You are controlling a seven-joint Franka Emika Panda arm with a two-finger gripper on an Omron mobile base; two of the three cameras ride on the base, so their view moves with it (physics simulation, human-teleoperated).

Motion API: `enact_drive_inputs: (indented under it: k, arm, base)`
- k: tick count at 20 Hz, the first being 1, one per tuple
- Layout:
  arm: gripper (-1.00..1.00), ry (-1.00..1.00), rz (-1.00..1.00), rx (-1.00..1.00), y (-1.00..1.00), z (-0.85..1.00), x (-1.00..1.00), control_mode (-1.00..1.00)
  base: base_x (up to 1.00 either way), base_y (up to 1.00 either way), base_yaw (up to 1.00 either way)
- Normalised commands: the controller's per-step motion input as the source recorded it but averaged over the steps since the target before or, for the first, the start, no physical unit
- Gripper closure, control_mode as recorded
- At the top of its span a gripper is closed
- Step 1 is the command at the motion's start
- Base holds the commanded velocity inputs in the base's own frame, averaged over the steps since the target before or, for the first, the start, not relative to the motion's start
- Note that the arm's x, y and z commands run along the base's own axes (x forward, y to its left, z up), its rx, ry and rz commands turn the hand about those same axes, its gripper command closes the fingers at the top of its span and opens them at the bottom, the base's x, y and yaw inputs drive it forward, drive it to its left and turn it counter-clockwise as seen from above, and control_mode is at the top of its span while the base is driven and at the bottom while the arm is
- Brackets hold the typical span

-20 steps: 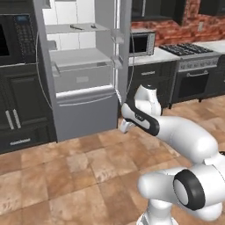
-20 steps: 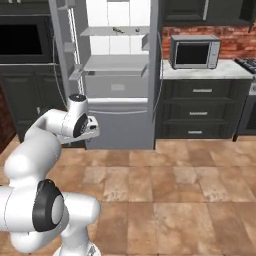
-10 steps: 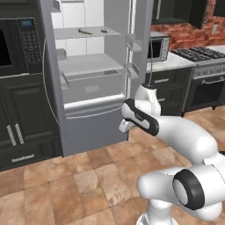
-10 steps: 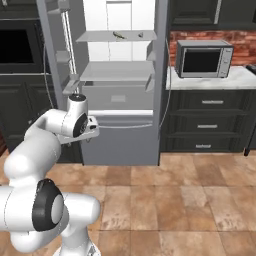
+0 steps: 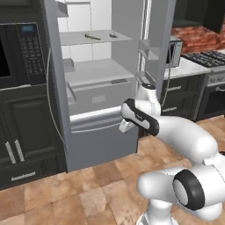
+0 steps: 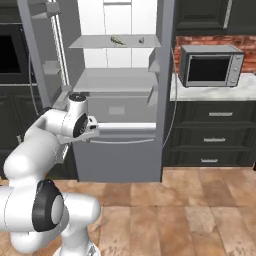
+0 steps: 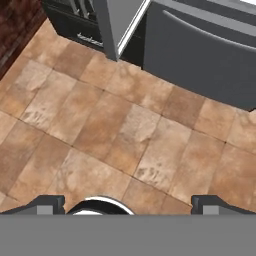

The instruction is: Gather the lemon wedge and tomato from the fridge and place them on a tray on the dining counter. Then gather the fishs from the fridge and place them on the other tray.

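The fridge stands with both doors swung wide, and two small things that may be the fishs lie on its upper shelf. A microwave sits on the counter beside it. The gripper points down at the tiled floor, jaws spread, holding nothing.

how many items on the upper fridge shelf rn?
2 visible: an olive-tan fish left of centre, a small grey item to its right on the fridge shelf. More may be hidden.
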Motion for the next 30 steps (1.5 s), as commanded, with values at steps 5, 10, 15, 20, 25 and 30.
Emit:
enact_drive_inputs:
  k: [5, 10, 15, 20, 25, 30]
  arm:
    - [-1.00, 0.00, 0.00, 0.00, 0.00, 0.00, 0.00, 1.00]
    - [-1.00, 0.00, 0.00, 0.00, 0.00, 0.00, 0.00, 1.00]
    - [-1.00, 0.00, 0.00, 0.00, 0.00, 0.00, 0.00, 1.00]
    - [-1.00, 0.00, 0.00, 0.00, 0.00, 0.00, 0.00, 1.00]
    - [-1.00, 0.00, 0.00, 0.00, 0.00, 0.00, 0.00, 1.00]
    - [-1.00, 0.00, 0.00, 0.00, 0.00, 0.00, 0.00, 1.00]
  base:
    - [0.86, 0.10, -0.01]
    - [0.72, 0.01, -0.01]
    - [0.52, 0.00, -0.03]
    - [0.34, 0.00, -0.03]
    - [0.43, 0.00, -0.01]
    - [0.51, -0.12, 0.00]
